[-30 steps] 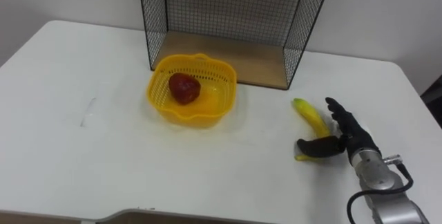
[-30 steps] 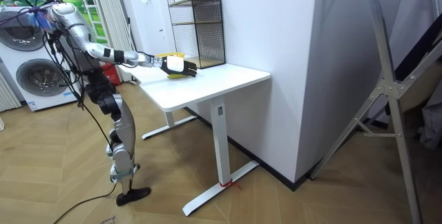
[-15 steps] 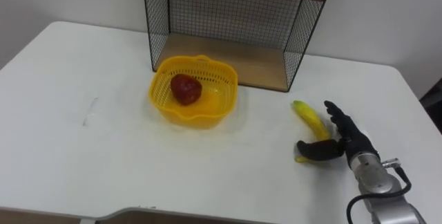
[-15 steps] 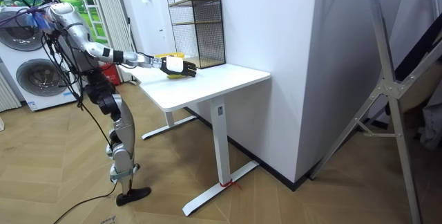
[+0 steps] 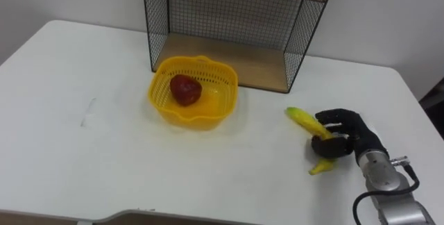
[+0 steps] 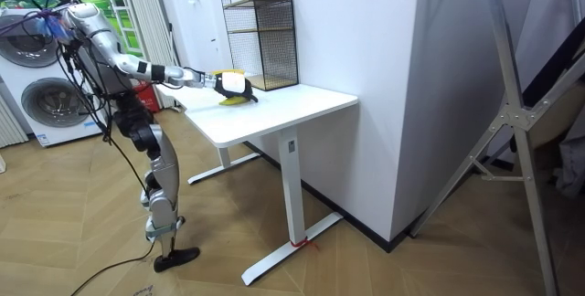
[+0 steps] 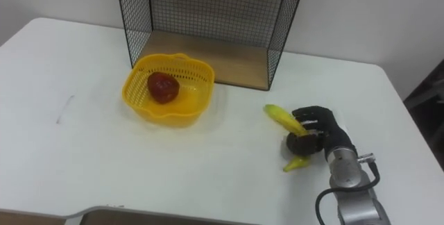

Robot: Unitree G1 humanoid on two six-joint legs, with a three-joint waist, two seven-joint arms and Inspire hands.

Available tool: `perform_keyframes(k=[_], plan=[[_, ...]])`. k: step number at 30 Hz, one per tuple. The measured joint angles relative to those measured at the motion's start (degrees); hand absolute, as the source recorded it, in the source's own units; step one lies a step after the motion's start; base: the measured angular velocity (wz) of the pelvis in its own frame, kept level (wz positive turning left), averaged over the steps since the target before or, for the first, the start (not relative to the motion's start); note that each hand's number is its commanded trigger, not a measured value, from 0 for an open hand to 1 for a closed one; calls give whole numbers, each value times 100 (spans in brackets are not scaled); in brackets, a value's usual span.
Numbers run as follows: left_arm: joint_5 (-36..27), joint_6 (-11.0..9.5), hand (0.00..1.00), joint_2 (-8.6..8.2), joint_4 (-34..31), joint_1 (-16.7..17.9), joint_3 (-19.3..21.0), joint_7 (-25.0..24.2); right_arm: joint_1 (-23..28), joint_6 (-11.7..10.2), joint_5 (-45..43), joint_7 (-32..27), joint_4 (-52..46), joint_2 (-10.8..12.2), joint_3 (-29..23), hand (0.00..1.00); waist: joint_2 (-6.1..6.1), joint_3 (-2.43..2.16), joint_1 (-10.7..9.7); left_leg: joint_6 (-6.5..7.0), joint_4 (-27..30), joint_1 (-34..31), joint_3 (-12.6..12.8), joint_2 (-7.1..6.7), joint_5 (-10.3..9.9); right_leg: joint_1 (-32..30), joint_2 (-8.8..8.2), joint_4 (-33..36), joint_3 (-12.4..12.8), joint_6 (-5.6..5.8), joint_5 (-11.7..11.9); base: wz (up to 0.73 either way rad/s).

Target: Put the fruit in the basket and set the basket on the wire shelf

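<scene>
Left eye view: my right hand point(image 5: 350, 135) grasps the banana point(image 5: 300, 117).
Yellow basket point(image 5: 156, 97) with a red apple point(image 5: 184, 89) sits at ten o'clock from it.

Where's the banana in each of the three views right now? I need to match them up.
Left eye view: banana at lower right, gripped in the curled right hand, right of the yellow basket.
Right eye view: banana right of centre, same grip.
Room view: banana upper left, in the outstretched hand.
Shared landmark: the wire shelf behind it.
</scene>
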Motion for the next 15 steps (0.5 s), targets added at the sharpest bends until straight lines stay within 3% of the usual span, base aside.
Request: perform_keyframes(k=[15], plan=[[0,-26,0,11,9,-159,-16,1,-6,-7,-94,-64,54,2,12,100,9,35,8,-1,-29,-31,0,3,-1,7,7,8,-21,-1,1,0]])
